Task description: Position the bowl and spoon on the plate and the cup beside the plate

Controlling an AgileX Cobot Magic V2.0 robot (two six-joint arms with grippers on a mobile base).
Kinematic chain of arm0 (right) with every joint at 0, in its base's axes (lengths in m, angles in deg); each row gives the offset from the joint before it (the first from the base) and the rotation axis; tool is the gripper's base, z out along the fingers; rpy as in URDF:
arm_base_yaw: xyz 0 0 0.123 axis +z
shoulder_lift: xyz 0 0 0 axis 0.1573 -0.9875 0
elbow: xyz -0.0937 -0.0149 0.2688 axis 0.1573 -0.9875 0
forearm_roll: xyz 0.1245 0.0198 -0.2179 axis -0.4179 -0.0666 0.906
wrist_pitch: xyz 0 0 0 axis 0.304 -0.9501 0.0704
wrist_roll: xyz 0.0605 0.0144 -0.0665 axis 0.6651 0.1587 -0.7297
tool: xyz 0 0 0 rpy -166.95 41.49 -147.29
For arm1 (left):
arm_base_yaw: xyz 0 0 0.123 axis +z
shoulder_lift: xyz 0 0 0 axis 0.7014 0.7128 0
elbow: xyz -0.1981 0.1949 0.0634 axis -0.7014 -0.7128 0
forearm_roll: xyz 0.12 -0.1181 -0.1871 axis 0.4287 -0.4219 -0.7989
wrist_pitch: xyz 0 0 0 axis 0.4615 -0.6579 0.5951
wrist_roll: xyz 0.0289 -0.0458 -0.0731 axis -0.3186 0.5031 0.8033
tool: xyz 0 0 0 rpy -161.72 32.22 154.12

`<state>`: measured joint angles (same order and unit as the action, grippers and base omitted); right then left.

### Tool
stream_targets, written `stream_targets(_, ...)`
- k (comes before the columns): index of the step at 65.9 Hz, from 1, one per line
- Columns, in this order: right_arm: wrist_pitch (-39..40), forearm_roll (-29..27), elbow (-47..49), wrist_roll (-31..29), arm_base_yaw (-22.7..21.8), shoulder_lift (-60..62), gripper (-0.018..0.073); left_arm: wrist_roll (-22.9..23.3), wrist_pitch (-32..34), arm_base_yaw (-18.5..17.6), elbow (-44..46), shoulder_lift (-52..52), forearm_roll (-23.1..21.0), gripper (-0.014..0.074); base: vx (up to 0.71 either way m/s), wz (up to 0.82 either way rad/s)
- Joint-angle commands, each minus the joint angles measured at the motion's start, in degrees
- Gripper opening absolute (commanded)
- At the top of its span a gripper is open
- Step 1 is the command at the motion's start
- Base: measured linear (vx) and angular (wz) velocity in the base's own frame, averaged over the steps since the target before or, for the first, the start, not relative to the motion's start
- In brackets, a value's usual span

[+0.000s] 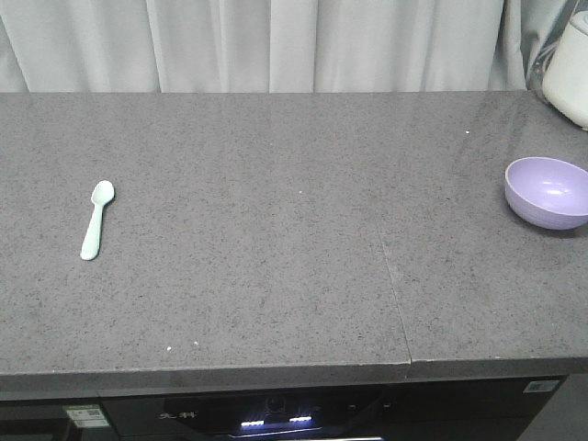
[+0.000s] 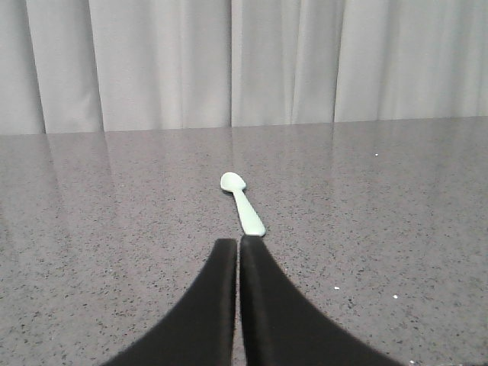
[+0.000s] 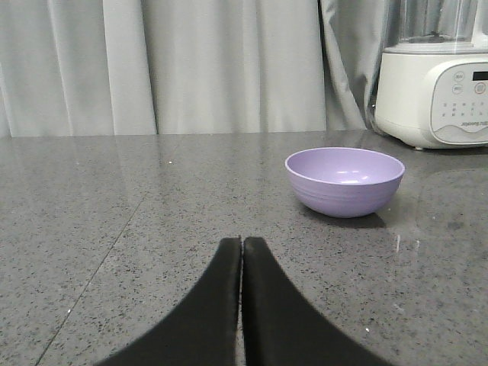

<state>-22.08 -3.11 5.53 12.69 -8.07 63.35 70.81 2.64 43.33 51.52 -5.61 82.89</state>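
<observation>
Both arms' jaws are pressed together, empty; short mint-white plastic spoon (image 1: 97,219) lies flat on the grey speckled surface (image 1: 276,276), left; round lavender plastic bowl (image 1: 548,191) far right; the low spoon may skid when pinched; plate, cup unseen.

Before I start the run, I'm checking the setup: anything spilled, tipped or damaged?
Nothing stands out: the spoon lies flat on the counter, the bowl sits upright and empty. No plate or cup is in view.
</observation>
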Motion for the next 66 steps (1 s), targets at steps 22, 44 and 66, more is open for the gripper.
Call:
stream_targets(22, 4.4, 0.32, -0.9, -0.21, 0.05, 0.72, -0.0005, 0.37, 4.48, -0.04, -1.7, 1.04, -0.06, -0.0006, 0.03, 0.0)
stream_targets(44, 4.4, 0.32, -0.9, -0.21, 0.05, 0.72, -0.0005, 0.37, 4.48, -0.04, -1.7, 1.04, -0.06, -0.0006, 0.03, 0.0)
stream_targets(66, 4.4, 0.32, -0.9, -0.21, 0.05, 0.72, -0.0005, 0.37, 4.48, -0.04, -1.7, 1.04, -0.06, -0.0006, 0.02, 0.0)
